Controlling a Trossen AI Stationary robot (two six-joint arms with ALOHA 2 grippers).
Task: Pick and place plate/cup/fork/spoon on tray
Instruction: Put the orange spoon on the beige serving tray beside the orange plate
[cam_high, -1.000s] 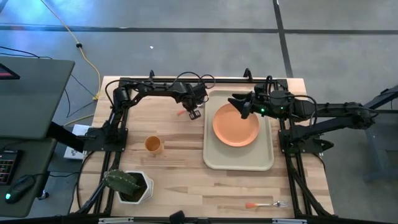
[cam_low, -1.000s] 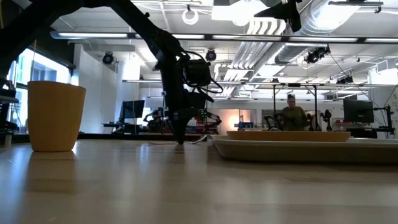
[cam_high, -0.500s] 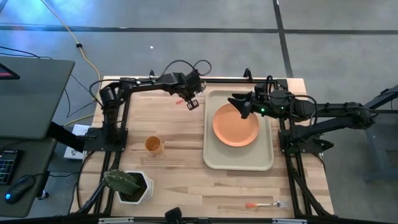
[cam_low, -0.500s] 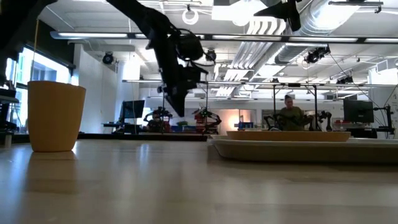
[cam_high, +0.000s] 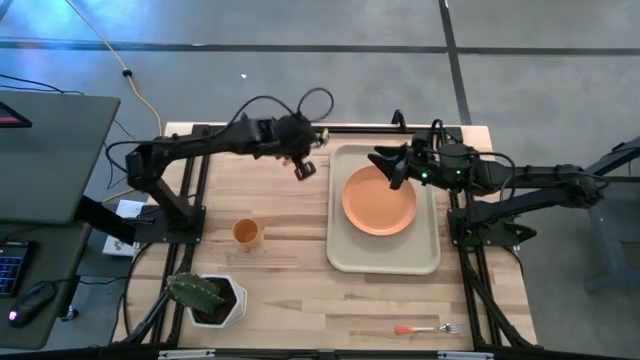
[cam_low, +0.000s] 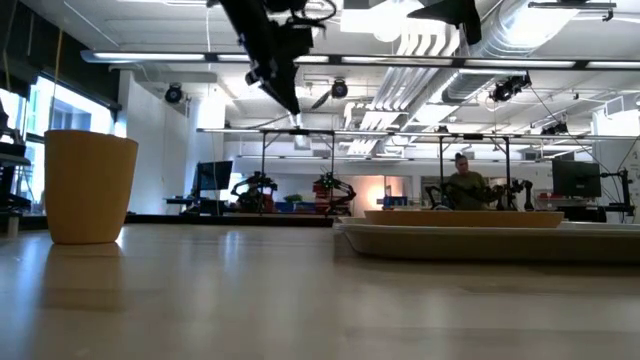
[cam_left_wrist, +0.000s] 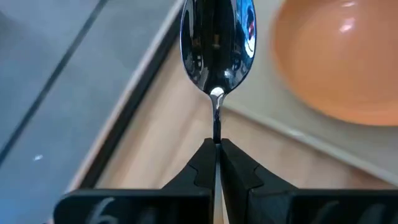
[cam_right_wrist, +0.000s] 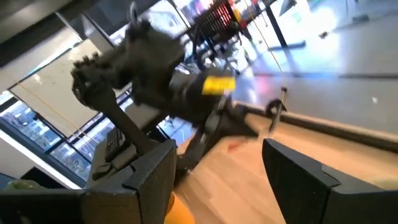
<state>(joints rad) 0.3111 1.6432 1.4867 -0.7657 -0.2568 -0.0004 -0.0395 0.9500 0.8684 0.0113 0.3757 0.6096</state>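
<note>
I have the small silver-bowled spoon (cam_left_wrist: 217, 43) pinched in the left tool (cam_high: 305, 167), lifted above the wooden desk (cam_high: 280, 270).
It hangs just left of the beige rectangular plastic tray's (cam_high: 432, 262) far-left corner; the round orange plastic plate (cam_high: 379, 200) lies on that tray. My right tool (cam_high: 387, 165) hovers with its fingers spread over the plate's far edge.

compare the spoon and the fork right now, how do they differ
The spoon is off the table, held by the left gripper beside the tray; the fork lies flat on the table at its near edge. The spoon ends in a rounded bowl, the fork in tines. Both are small.
</note>
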